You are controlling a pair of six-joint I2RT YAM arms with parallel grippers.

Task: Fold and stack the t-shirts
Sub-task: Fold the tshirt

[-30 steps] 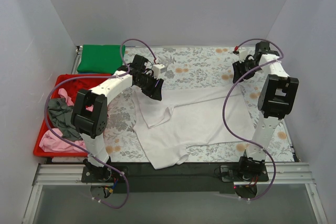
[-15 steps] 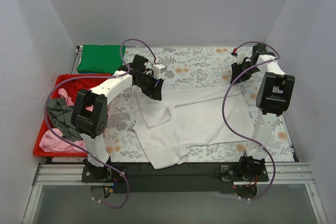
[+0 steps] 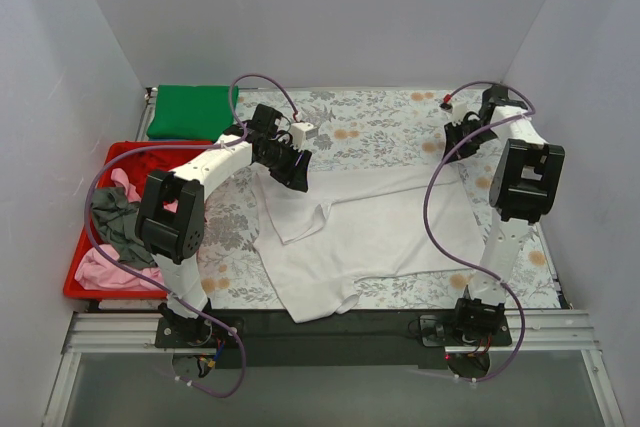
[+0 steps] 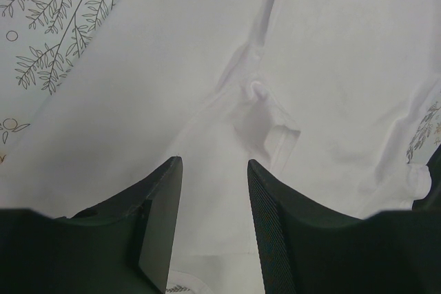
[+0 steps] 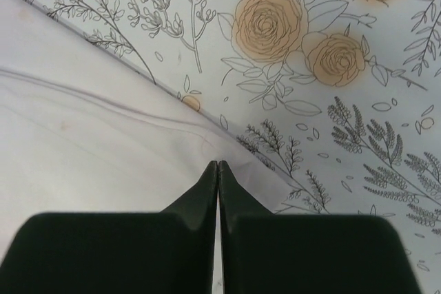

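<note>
The large white soft t-shirt [image 3: 380, 232] lies rumpled on the grey floral-patterned cloth [image 5: 331, 67]. Your left gripper [image 4: 213, 163] hovers over it, jaws apart; your right gripper [image 5: 218, 164] is pressed together, empty, at its far right edge. Pinch too deep and you may lift the floral cloth as well; uneven grasps will skew the fold.

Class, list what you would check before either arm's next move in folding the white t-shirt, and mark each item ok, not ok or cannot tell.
1. Left gripper open: ok.
2. Left gripper over the white t-shirt: ok.
3. Right gripper open to grasp: not ok, shut, empty.
4. White t-shirt flat: not ok, rumpled, one flap turned over.
5. Green t-shirt folded, out of the way: ok.
</note>
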